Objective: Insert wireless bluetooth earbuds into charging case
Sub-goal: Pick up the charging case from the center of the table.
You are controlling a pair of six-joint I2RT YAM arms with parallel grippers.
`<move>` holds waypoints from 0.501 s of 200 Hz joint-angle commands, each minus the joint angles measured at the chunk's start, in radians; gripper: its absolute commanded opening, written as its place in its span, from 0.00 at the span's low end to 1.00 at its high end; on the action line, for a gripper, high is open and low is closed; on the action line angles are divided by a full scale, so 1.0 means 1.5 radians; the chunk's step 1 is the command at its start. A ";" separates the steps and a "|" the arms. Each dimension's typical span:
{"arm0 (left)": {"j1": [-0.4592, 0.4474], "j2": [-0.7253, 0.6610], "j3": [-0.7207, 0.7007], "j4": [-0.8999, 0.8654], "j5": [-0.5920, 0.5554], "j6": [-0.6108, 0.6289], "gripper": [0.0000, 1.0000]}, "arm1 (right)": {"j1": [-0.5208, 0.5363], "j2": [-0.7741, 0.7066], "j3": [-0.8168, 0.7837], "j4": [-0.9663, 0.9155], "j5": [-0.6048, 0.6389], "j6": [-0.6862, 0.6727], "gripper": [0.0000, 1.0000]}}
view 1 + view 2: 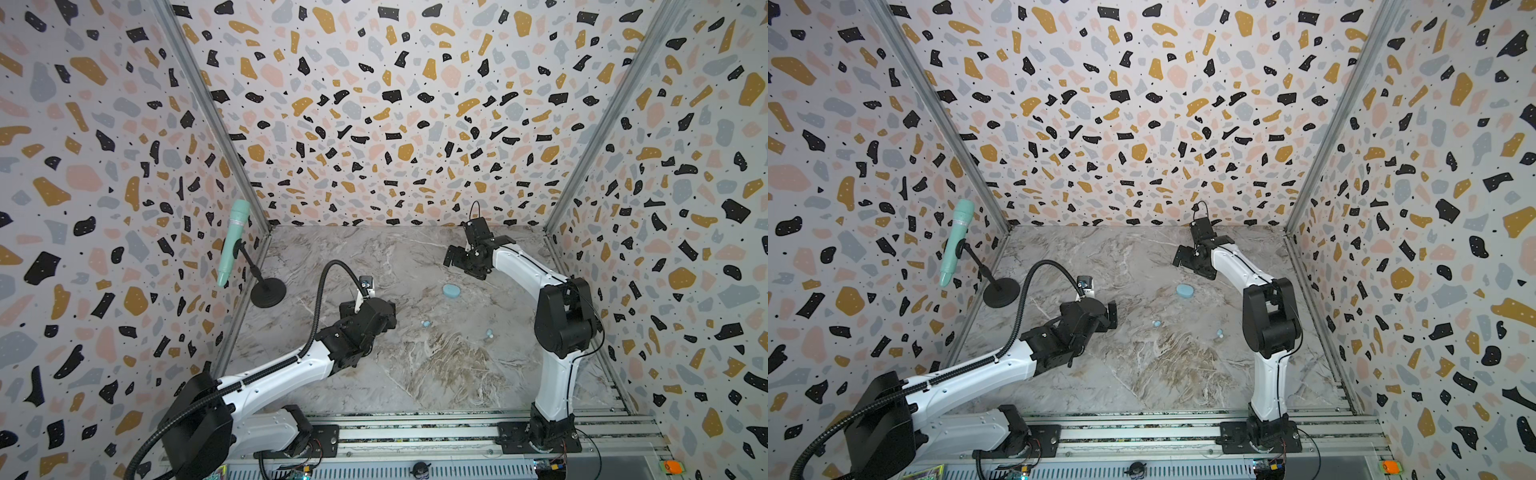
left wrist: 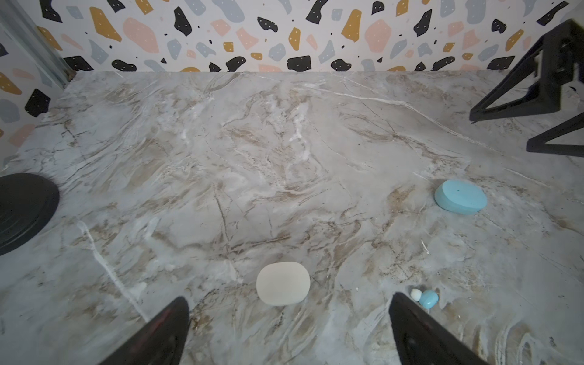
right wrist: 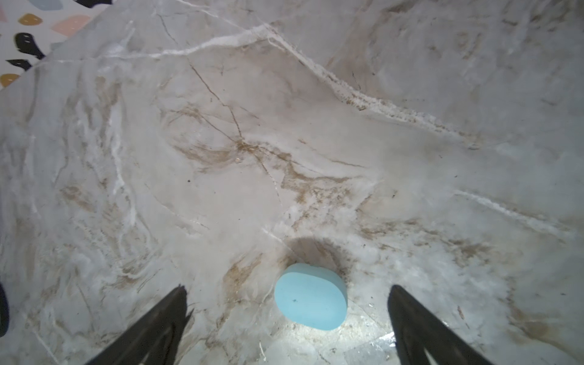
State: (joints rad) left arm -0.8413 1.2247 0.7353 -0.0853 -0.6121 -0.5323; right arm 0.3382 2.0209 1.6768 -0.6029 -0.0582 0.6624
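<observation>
Both claws gape empty. The left gripper (image 2: 287, 297) aims at the white case (image 2: 282, 283), the right gripper (image 3: 287, 286) at the blue case (image 3: 311, 297), likely lining up grasps.

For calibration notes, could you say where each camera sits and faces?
Top views: high in front, looking down at the table; left arm and right arm show.
Left wrist: faces the back wall over a white case; left claw shows.
Right wrist: looks down on the blue case; right claw shows.
All share the blue case.
</observation>
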 commanded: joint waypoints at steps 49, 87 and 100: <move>-0.052 0.065 -0.023 0.122 -0.032 0.050 1.00 | 0.007 0.084 0.125 -0.090 0.008 -0.004 0.93; -0.081 0.078 -0.040 0.182 -0.030 0.101 1.00 | 0.034 0.119 0.176 -0.132 0.046 -0.013 0.91; -0.086 0.086 -0.041 0.197 -0.021 0.117 1.00 | 0.043 0.120 0.177 -0.147 0.066 -0.007 0.91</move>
State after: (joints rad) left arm -0.9539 1.3376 0.6861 0.1085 -0.6353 -0.4282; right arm 0.3683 2.2086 1.9049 -0.7345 -0.0238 0.6537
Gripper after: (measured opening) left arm 0.998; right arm 0.913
